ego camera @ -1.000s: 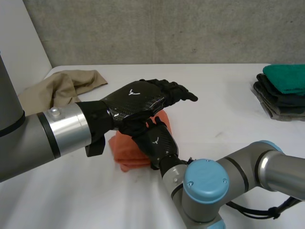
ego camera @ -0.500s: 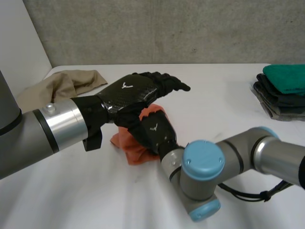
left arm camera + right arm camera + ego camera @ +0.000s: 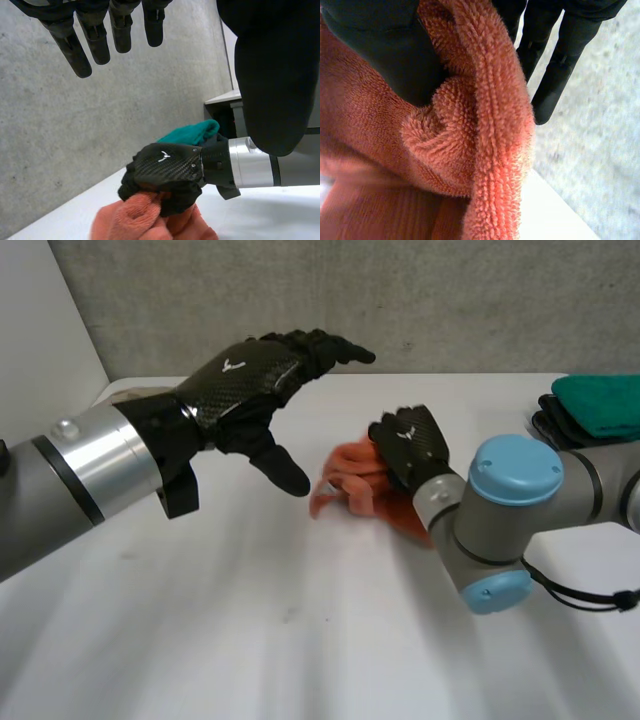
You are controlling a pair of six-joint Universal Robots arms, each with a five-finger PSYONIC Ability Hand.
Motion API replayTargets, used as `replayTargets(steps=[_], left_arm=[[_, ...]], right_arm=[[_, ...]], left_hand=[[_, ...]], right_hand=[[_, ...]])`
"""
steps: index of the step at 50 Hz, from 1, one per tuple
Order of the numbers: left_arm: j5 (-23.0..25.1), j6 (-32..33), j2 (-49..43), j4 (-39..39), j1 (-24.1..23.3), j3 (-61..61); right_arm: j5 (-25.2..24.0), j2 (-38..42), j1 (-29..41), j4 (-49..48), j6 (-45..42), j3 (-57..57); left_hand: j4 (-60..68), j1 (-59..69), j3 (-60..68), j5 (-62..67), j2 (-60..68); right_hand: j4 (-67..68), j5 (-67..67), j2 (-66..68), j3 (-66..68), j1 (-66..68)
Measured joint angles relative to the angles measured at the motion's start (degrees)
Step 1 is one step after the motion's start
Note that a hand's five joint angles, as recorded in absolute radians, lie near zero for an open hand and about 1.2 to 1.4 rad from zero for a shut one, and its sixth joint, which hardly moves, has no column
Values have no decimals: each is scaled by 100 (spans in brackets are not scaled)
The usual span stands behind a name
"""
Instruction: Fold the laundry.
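Note:
An orange terry towel (image 3: 350, 483) hangs bunched above the table's middle, and my right hand (image 3: 410, 445) is shut on it, its fingers curled round the folds. The right wrist view has the orange towel (image 3: 470, 130) pinched between thumb and fingers (image 3: 555, 65). My left hand (image 3: 262, 375) hovers open to the left of the towel and higher, fingers straight, touching nothing. From the left wrist I see the right hand (image 3: 162, 172) gripping the towel (image 3: 145, 220) beyond my own straight fingers (image 3: 75, 42).
A beige garment (image 3: 125, 405) lies crumpled at the table's far left corner. A stack of folded dark and teal cloths (image 3: 592, 425) sits at the far right edge. A grey wall stands behind the table.
My right hand closed on the orange towel, lifted it off the table and carried it to the right. My left hand rose and drew away to the left.

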Motion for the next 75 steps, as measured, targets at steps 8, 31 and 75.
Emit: replayTargets(steps=[8, 31, 75], left_arm=[[22, 20, -72, 254, -100, -276], [-89, 18, -259, 322, -337, -327], [-183, 30, -379, 365, -372, -344]], right_arm=[[-302, -10, -453, -388, -166, 492], [-2955, 71, -1949, -318, -1463, 833], [-3294, 442, -1894, -231, -1812, 605]], left_hand=[[0, 0, 0, 0, 0], [0, 0, 0, 0, 0], [2, 0, 0, 0, 0]], right_hand=[[0, 0, 0, 0, 0], [-4031, -3703, -3919, -3923, -3082], [-4208, -3768, -4167, -4180, -3226]])
